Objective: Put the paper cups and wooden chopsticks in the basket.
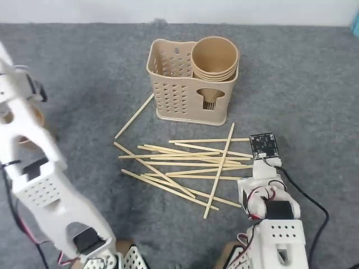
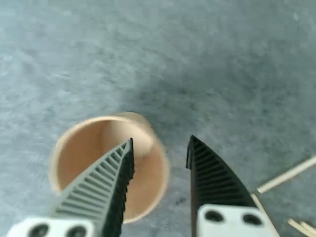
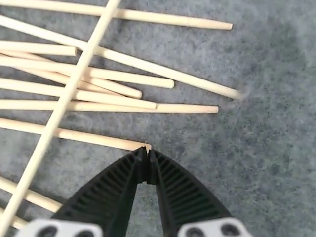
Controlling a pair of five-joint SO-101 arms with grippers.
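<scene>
High view: the basket (image 1: pixel 174 95) stands upper centre, with stacked paper cups (image 1: pixel 215 56) in its right compartment. Wooden chopsticks (image 1: pixel 185 162) lie scattered on the grey carpet (image 1: pixel 314 84) just below it, at centre frame.

Left wrist view: the left gripper (image 2: pixel 161 139) is spread open over a lone paper cup (image 2: pixel 94 148), one finger inside its rim and the other outside.

Right wrist view: the right gripper (image 3: pixel 147 150) is closed on nothing, its tips at the end of one chopstick (image 3: pixel 74 134).
</scene>
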